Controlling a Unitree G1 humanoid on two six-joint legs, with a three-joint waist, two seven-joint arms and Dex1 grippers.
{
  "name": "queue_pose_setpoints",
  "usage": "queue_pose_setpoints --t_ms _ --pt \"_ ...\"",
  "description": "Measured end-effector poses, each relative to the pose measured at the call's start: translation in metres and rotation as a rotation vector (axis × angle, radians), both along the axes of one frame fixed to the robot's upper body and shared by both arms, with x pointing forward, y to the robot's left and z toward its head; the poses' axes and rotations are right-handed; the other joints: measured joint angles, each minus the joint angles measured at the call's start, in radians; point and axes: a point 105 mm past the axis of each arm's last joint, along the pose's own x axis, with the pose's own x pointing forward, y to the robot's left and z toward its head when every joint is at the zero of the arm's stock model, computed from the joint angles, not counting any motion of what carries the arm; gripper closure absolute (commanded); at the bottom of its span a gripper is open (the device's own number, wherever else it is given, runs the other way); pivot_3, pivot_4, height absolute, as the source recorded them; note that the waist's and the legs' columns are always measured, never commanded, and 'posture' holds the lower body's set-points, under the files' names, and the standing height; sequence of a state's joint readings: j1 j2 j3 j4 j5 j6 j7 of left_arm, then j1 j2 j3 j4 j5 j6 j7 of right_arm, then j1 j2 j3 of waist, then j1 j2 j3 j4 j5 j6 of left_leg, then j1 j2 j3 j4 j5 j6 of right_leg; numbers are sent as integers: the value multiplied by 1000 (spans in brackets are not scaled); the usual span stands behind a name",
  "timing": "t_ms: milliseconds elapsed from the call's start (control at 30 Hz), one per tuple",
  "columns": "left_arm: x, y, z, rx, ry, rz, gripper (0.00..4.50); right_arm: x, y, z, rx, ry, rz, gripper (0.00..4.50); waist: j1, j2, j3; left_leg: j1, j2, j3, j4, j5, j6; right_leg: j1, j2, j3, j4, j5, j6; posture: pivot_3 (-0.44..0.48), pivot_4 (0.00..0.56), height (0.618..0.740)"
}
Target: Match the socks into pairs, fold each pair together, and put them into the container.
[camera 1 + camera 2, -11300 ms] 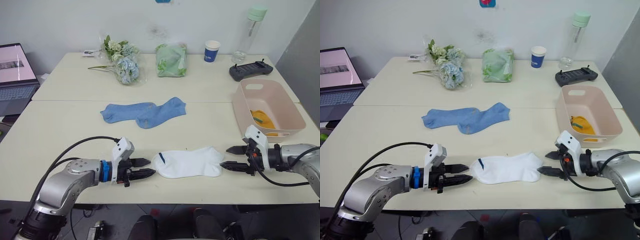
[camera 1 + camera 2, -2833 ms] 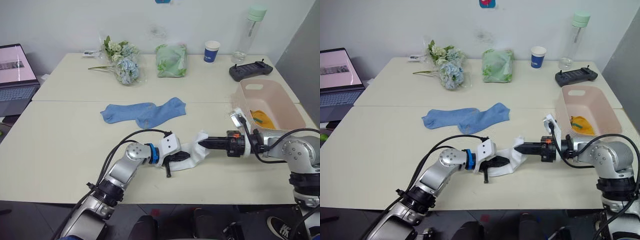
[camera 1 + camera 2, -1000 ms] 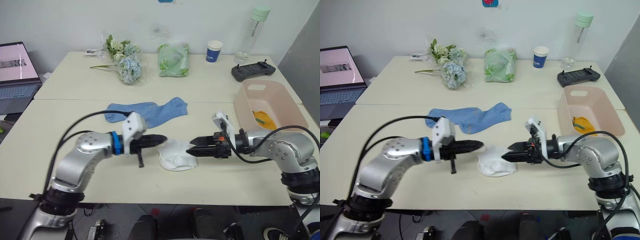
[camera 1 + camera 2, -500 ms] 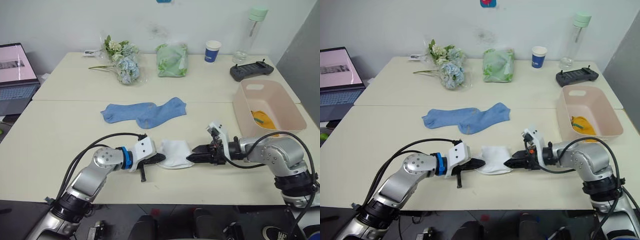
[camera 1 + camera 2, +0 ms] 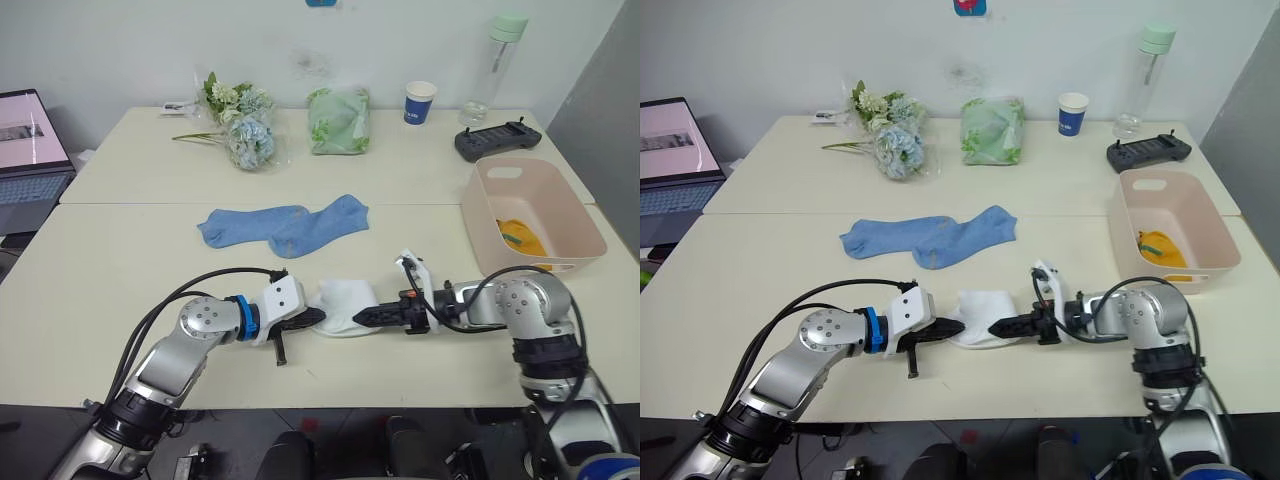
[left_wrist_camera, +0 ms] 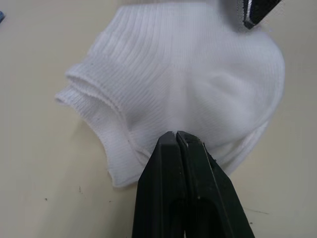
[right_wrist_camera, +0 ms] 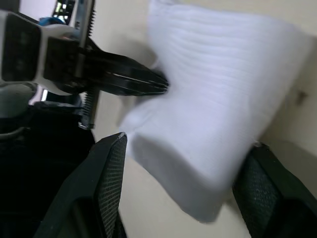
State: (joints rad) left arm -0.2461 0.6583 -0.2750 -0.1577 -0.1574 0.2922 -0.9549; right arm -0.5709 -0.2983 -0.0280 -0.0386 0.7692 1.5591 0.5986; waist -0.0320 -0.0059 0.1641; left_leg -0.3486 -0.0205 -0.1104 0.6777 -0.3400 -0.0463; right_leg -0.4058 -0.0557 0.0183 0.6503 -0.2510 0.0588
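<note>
Left end effector point(image 6: 176, 135) closed, tips pinning folded white socks point(image 5: 343, 304) to counter point(image 5: 100, 270); right end effector point(image 7: 183, 163) spread, straddling fold for pickup.

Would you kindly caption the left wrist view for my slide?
Shut left pincer resting on the folded white socks on the table.

We cannot count the layers in the folded white socks point(image 5: 980, 318), since they read as one bundle. In the right wrist view the bundle point(image 7: 218, 114) is blurred and hides the table behind it. The yellow socks point(image 5: 522, 238) lie partly behind the wall of the pink container point(image 5: 575, 222). The laptop point(image 5: 25, 140) is cut off by the picture's edge. The print on the paper cup point(image 5: 1072, 113) is too small for us to read.
</note>
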Motion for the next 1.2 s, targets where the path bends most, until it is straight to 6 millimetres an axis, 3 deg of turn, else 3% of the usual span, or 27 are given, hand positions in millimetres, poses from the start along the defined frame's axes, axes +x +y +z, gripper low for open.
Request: queue_pose_setpoints --t_ms 233,633,733,1000,1100,1200 --pt "-1 0 0 -1 1 -10 4500 5 13 -5 66 86 -49 1279 0 0 0 0 0 0 0 0 0 0 0 0 0 0 0 0 150 740" --pt "-9 0 -1 4 -6 -55 4500 15 9 -8 79 139 -109 1279 -2 1 0 0 0 1 0 0 0 0 0 0 0 0 0 0 150 740" --pt "-9 0 0 4 -6 -55 4500 16 8 -9 69 134 -108 1831 -2 1 0 0 0 1 0 0 0 0 0 0 0 0 0 0 150 740" --pt "-8 0 0 1 -6 -54 4500 18 5 -8 61 113 -118 4479 -2 1 0 0 0 1 0 0 0 0 0 0 0 0 0 0 150 740" --pt "-8 -2 2 -26 2 -47 4500 19 5 -7 63 95 -118 4479 -2 1 0 0 0 0 0 0 0 0 0 0 0 0 0 0 150 740" --pt "-7 -2 26 -156 41 -16 3890 22 -2 -1 73 33 -145 4500 -2 1 0 -2 0 0 0 0 0 -2 0 0 0 0 0 0 150 740"
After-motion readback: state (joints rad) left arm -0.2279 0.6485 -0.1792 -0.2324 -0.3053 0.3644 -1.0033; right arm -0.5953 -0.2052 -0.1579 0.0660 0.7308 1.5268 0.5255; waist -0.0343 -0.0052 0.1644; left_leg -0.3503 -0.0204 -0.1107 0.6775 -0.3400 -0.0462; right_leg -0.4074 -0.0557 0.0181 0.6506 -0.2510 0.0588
